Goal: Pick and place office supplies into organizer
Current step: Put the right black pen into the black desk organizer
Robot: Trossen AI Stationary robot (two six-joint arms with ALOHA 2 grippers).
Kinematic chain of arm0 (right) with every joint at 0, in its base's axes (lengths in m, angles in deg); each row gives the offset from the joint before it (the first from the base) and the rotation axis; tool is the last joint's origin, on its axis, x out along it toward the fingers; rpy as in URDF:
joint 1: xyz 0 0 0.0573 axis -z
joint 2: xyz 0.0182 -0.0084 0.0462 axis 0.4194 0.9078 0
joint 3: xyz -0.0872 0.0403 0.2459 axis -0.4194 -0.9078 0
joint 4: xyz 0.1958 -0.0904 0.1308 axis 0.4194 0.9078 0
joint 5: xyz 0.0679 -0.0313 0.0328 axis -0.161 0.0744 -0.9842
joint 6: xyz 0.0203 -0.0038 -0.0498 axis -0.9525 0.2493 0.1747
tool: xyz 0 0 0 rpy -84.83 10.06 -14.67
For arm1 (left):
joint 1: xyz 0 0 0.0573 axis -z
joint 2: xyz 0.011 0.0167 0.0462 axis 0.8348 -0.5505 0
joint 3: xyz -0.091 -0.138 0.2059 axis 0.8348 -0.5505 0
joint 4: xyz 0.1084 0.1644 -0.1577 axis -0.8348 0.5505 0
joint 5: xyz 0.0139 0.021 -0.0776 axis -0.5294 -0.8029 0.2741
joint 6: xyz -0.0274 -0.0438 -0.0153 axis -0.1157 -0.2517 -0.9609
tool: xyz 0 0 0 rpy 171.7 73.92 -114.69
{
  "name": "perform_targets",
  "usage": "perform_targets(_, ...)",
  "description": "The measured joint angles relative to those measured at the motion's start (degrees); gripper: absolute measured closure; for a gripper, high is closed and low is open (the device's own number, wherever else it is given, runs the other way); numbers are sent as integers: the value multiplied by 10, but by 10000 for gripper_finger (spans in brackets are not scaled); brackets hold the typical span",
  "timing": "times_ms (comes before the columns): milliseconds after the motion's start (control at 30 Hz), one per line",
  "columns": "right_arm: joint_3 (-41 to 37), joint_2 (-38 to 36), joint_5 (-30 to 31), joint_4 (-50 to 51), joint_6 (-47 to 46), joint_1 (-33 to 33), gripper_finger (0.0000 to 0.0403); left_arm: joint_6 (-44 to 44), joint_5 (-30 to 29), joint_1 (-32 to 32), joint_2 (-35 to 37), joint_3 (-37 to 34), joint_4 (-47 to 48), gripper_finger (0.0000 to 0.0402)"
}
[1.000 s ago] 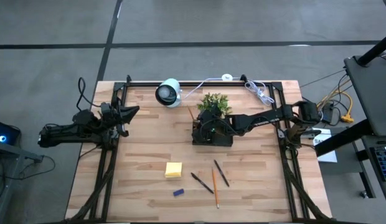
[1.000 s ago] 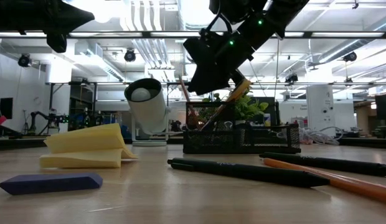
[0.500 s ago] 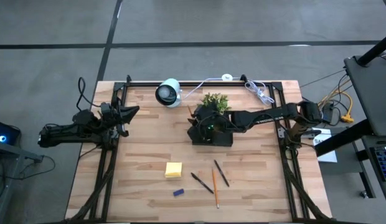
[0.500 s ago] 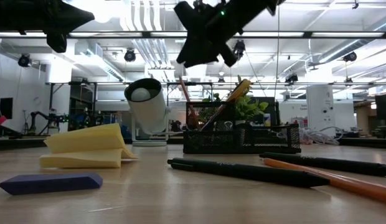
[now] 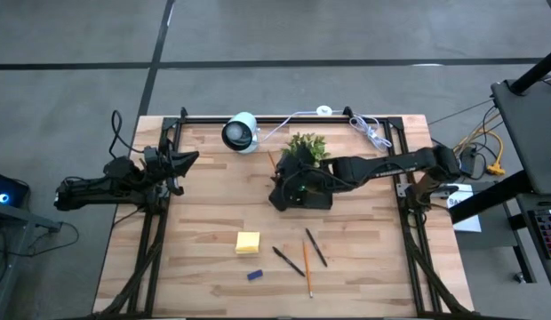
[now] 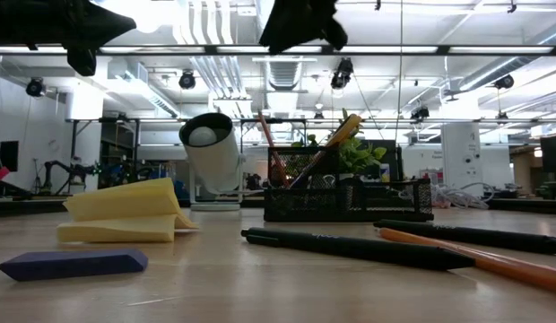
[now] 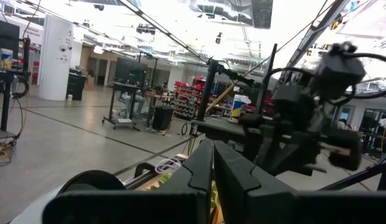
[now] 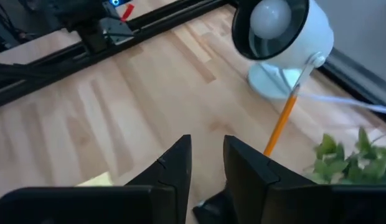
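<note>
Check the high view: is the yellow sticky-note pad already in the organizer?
No, the sticky-note pad lies on the bare table, apart from the organizer.

A grey concrete floor [image 5: 284, 31] with dark seams surrounds the wooden table [image 5: 204, 213]. Across the room, bright ceiling lights [image 6: 206, 22] and ducts fill the upper frame, with a white pillar [image 7: 56, 59] at upper left and red shelving [image 7: 192, 99] mid-frame.

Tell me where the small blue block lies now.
In the high view, the small blue block lies on the table's near part, just below the yellow sticky-note pad, left of the pens.
</note>
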Motion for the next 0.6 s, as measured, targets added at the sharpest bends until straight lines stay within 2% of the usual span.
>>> perform_targets(167,34,0,-8,65,-84,-21,329,0,0,0,0,0,0,402)
perform_targets(433,50,0,-128,123,-224,-39,333,0,0,0,0,0,0,402)
perform_targets(600,50,0,-161,205,-307,-61,307,0,0,0,0,0,0,402)
